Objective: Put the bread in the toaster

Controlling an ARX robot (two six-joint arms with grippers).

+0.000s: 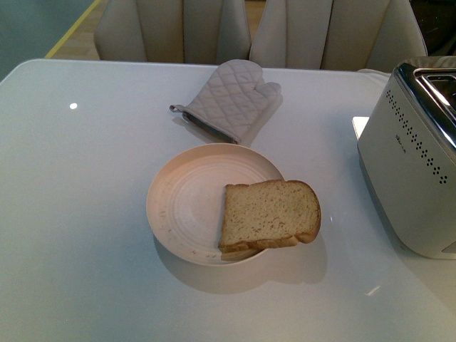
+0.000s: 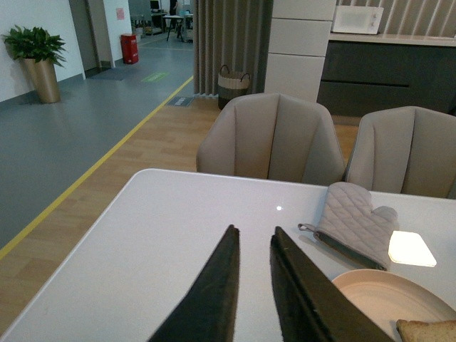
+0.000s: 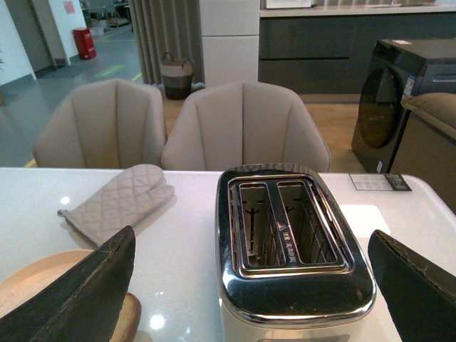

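The bread (image 1: 269, 215), a thick light-brown slice with a darker crust, lies flat on the right part of a round cream plate (image 1: 187, 203) and overhangs its rim. The white toaster (image 1: 417, 167) with a chrome top stands at the table's right edge. In the right wrist view its two empty slots (image 3: 285, 226) face up between the fingers of my right gripper (image 3: 253, 246), which is open and above the toaster. My left gripper (image 2: 253, 231) is slightly open and empty above the table, left of the plate (image 2: 388, 296); a corner of the bread (image 2: 427, 331) shows there. Neither gripper shows in the front view.
A quilted grey oven mitt (image 1: 229, 100) lies behind the plate. Two beige chairs (image 1: 171, 30) stand at the table's far edge. The white table (image 1: 71, 214) stretches left of the plate.
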